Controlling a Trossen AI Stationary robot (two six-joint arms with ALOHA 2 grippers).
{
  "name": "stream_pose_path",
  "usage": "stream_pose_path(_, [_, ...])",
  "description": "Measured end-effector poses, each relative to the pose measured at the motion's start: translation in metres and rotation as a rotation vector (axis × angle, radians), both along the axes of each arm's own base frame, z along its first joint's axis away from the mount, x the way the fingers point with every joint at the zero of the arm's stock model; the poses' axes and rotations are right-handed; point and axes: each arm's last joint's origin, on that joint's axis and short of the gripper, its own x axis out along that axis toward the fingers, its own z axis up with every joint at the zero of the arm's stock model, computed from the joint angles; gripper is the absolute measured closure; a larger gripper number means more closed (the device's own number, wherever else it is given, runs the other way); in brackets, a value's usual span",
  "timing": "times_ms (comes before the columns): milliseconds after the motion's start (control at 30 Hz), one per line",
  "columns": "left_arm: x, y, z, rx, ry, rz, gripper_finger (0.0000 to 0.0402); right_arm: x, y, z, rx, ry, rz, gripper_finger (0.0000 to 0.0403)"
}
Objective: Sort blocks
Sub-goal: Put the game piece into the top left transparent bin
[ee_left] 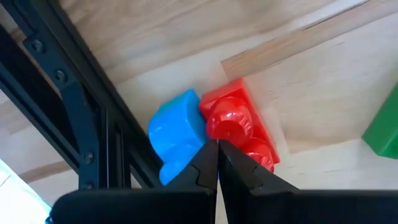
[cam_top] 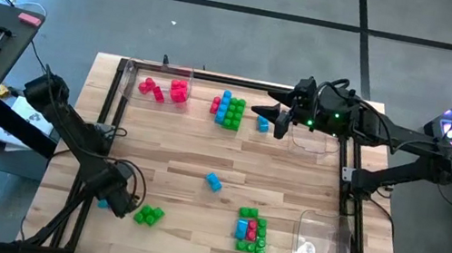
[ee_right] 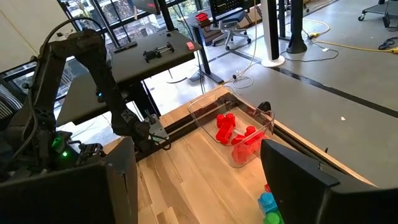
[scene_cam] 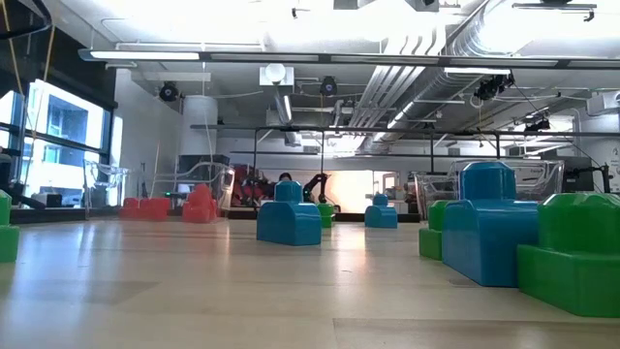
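My left gripper (cam_top: pixel 108 199) is at the table's near left corner, its fingers shut (ee_left: pixel 217 149). They point down at the seam between a blue block (ee_left: pixel 177 134) and a red block (ee_left: pixel 239 127) that lie side by side by the table's frame. Green blocks (cam_top: pixel 149 215) lie just right of it. My right gripper (cam_top: pixel 278 117) is open and empty (ee_right: pixel 208 186) above the far middle, beside a blue-and-green cluster (cam_top: pixel 229 109) and a single blue block (cam_top: pixel 262 125). Red blocks (cam_top: pixel 166 90) lie in a clear tray (cam_top: pixel 130 69) at the far left. My left gripper's shut fingertips (ee_left: pixel 208 155) come from above at the seam between the blue block and the red block's studs (ee_left: pixel 227 121). Both blocks rest on the table. I cannot tell whether the tips touch them.
A single blue block (cam_top: pixel 213 181) lies mid-table. A mixed green, blue and red cluster (cam_top: pixel 252 230) lies near right, beside a clear tray (cam_top: pixel 315 252). Another clear tray (cam_top: pixel 320 140) lies under my right arm. The black frame (ee_left: pixel 93 124) runs along the table edge by my left gripper.
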Motion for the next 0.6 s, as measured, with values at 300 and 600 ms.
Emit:
stream_pose_path(300, [0.009, 0.003, 0.0, -0.027, -0.05, 0.008, 0.0401, -0.001, 0.0, -0.002, 0.001, 0.021, 0.0, 0.0176])
stream_pose_path(600, [0.009, 0.005, 0.002, 0.008, -0.05, -0.028, 0.0401, -0.001, 0.0, -0.002, 0.001, 0.026, 0.0, 0.0176])
